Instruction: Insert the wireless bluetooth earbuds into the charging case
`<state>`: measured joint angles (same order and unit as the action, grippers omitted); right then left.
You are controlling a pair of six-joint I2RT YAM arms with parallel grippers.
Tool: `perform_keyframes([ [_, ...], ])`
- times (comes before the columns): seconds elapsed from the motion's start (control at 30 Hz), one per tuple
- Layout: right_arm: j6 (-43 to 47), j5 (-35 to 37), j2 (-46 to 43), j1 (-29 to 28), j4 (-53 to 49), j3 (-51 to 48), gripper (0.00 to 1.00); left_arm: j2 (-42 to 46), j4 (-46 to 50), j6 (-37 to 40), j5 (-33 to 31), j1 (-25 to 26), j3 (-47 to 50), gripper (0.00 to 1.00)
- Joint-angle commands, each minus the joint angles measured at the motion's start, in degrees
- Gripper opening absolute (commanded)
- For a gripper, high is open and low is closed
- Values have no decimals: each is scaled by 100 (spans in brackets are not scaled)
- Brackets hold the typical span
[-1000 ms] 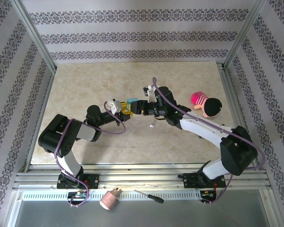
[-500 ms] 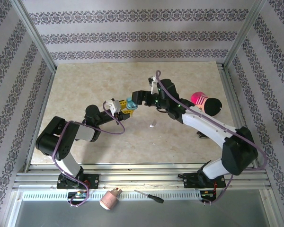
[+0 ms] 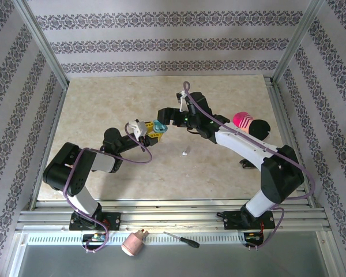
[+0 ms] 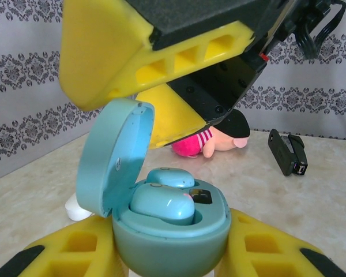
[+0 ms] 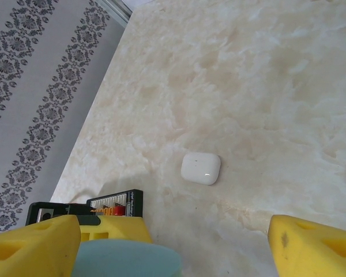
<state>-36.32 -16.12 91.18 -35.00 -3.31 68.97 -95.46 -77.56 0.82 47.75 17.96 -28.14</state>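
**Top external first: case braced, buds home**

Top external: the left gripper (image 3: 148, 128) is clamped on the teal charging case (image 3: 158, 125), holding it off the table (image 3: 115, 98) so the right gripper (image 3: 164, 115) can work from above.

Left wrist: with the lid (image 4: 112, 156) hinged back, both pale blue-green earbuds (image 4: 161, 202) sit in their wells. Closing the lid looks like the next step.

Right wrist: the right jaws stand wide apart over the lid. A white case (image 5: 200, 168) lies beyond.
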Motion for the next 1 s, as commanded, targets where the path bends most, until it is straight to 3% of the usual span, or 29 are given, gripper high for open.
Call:
perform_keyframes([
  [0.0, -56, -101, -216, 26, 19, -179, 84, 142, -253, -134, 1, 58, -156, 17],
  [0.37, 287, -405, -668, -19, 456, -612, 83, 157, -207, -82, -14, 53, -183, 17],
  [0.63, 1303, 585, -607, -428, -682, -157, 86, 186, -156, -86, 5, 59, -228, 17],
  [0.97, 532, -548, -377, -296, 24, -305, 85, 123, -409, -348, -84, 53, -223, 17],
])
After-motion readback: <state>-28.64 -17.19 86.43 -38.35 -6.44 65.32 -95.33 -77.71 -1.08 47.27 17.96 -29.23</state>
